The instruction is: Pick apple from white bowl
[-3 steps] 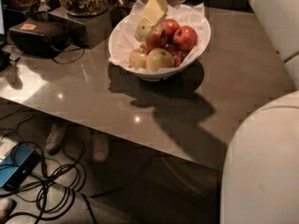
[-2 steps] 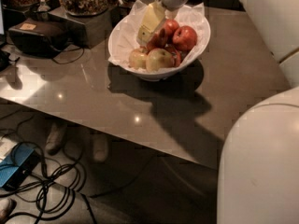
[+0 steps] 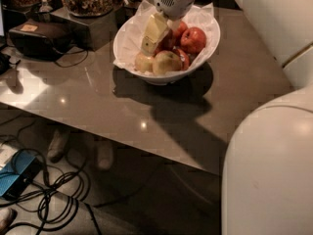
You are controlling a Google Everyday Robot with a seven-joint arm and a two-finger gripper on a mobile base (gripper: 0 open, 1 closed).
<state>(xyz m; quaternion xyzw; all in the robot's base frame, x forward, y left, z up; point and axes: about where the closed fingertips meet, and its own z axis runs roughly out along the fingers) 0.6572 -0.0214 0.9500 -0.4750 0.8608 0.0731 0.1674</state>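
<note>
Inside the white bowl (image 3: 165, 79), over the apples (image 3: 167, 62), hangs the gripper (image 3: 149, 45).

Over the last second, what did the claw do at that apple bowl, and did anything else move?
The pale yellow claw dipped slightly lower into the wide white paper-lined bowl, toward the apples. Whether it gripped one is unclear. Bowl, apples and grey table stayed put.
</note>
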